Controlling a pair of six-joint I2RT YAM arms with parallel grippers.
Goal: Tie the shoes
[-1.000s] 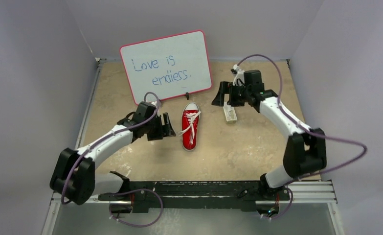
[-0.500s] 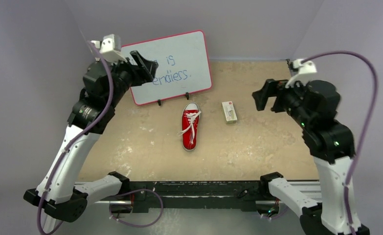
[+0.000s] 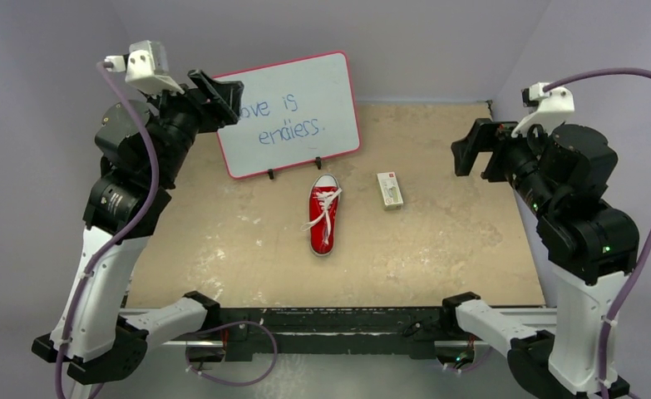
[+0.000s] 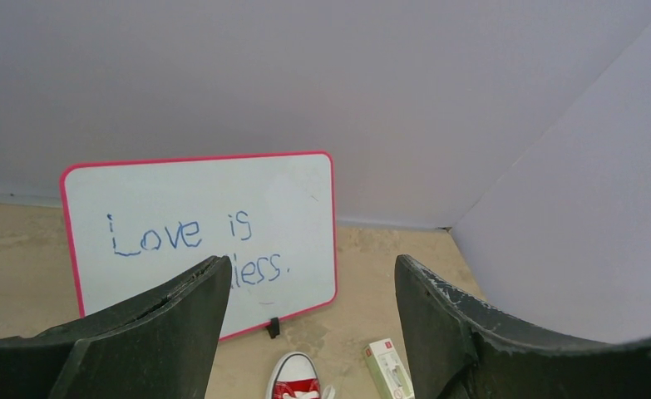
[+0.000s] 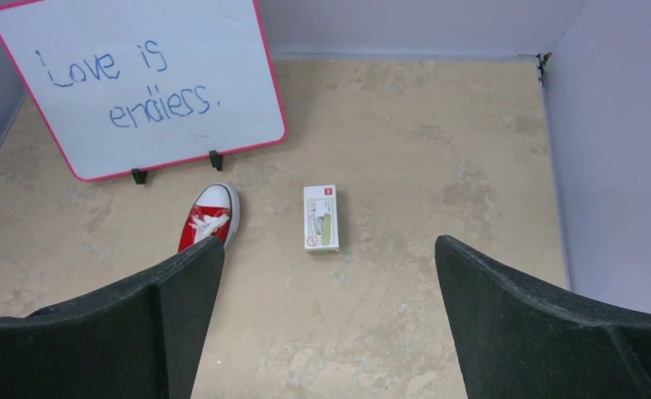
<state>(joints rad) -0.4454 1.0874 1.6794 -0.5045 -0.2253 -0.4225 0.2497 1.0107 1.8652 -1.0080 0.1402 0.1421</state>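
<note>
- You have one red sneaker [image 3: 324,214] on the desk [image 3: 438,249]. It lies near the middle, white toe cap pointing at the whiteboard and heel toward the arm bases.
- Its white laces [image 3: 322,212] lie loose over the top, and one strand trails off the shoe's left side onto the desk.
- Nothing touches the sneaker: both arms are well apart from it.
- You have two arms. The left arm [image 3: 126,191] stands tall at the left edge, its wrist up in front of the whiteboard's left corner. The right arm [image 3: 571,208] stands tall at the right edge.
- The left jaws are spread wide and hold nothing. In the left wrist view you see the whiteboard, the sneaker's toe and the box between the two fingers.
- The right jaws are spread wide too, also holding nothing. The right wrist view looks down between them at the desk.
- One small white box [image 3: 390,189] with a red mark lies flat just right of the sneaker, not touching it.
- One whiteboard [image 3: 293,112] with a pink-red frame stands at the back on two small black feet. It is tilted and bears the blue handwriting "Love is endless."
- The sneaker's toe sits near the whiteboard's feet without touching them.
</note>
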